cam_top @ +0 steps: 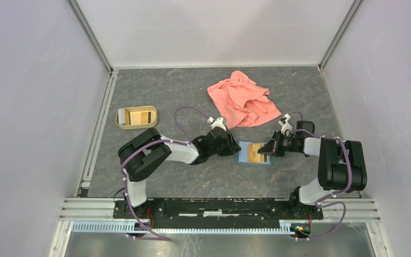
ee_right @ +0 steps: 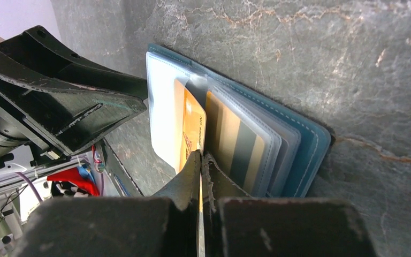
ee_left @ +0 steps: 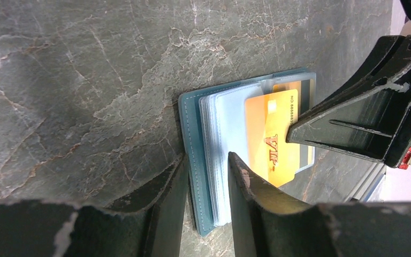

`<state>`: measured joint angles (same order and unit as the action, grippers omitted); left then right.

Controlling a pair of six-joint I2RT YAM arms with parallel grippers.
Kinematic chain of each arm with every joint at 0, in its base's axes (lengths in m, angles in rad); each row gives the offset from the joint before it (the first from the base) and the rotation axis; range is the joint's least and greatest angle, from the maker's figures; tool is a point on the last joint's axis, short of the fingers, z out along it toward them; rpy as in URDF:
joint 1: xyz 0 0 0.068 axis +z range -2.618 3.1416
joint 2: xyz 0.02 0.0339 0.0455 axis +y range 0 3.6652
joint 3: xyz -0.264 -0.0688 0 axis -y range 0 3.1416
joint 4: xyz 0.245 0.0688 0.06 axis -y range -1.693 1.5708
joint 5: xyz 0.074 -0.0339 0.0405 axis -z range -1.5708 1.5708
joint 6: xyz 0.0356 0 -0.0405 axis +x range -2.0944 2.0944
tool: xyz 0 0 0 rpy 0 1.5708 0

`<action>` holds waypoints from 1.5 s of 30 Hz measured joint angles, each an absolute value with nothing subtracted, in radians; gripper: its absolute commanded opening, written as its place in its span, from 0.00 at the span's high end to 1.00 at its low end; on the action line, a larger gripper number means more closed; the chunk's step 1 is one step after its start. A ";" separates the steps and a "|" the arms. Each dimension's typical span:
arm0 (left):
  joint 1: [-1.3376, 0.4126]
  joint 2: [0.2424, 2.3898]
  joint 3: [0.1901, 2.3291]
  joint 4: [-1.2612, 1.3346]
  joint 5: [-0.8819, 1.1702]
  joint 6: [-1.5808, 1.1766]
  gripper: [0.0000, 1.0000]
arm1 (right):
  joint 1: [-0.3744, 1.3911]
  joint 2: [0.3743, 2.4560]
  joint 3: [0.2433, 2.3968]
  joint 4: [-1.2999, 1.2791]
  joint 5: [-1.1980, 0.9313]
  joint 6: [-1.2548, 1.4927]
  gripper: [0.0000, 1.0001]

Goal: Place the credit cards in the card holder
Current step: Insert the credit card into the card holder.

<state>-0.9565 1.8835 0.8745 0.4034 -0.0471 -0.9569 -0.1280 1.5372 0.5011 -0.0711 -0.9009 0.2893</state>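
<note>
Left gripper (ee_left: 207, 158): jaws part-way apart, straddling one side edge of the card holder (ee_left: 192, 134). I cannot tell whether they pinch it or only pin it down.
Card holder: lies open on the table between my two arms, with its clear sleeves fanned.
Holder handling: I judge it light and floppy, likely to skate unless steadied at that edge.
Credit card (ee_right: 190, 128): orange, tilted on edge over the holder, its far end at a sleeve mouth. I take it to be stiff, thin and slick, best held by the long trailing edge.
Right gripper (ee_right: 200, 155): closed flat on that trailing edge.
Left wrist view: reads the VIP lettering.
Right wrist view: shows a striped card (ee_right: 235, 144) seated in a sleeve of the holder.
Top view alone: a tan tray (cam_top: 122, 122) holding another card, left of and beyond the holder, and a pink cloth (cam_top: 243, 99) beyond the holder.
</note>
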 measured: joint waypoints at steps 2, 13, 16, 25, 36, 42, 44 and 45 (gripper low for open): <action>-0.957 1.887 0.874 0.413 -0.045 -0.957 0.59 | -0.126 1.552 0.509 -0.067 -0.906 0.290 1.00; -0.957 1.890 0.866 0.437 -0.042 -0.957 0.59 | -0.095 1.561 0.514 0.002 -0.885 0.344 1.00; -0.956 1.890 0.860 0.450 -0.036 -0.957 0.59 | -0.076 1.572 0.514 0.025 -0.885 0.359 1.00; -0.954 1.904 0.852 0.492 -0.006 -0.971 0.59 | -0.027 1.604 0.527 0.052 -0.886 0.367 0.90; -0.953 1.904 0.837 0.516 0.006 -0.983 0.58 | -0.011 1.618 0.630 -0.093 -0.854 0.183 0.65; -0.953 1.904 0.829 0.530 0.010 -0.984 0.58 | -0.005 1.595 0.655 -0.160 -0.828 0.082 0.62; -0.955 1.901 0.825 0.532 0.010 -0.983 0.58 | -0.005 1.575 0.658 -0.185 -0.812 0.038 0.62; -0.955 1.899 0.822 0.532 0.010 -0.983 0.58 | -0.005 1.571 0.658 -0.188 -0.809 0.031 0.62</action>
<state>-0.9554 1.8988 0.8223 0.5320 0.0097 -0.9833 -0.0051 1.5707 0.6582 -0.1879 -0.8089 0.0315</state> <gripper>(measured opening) 0.415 0.379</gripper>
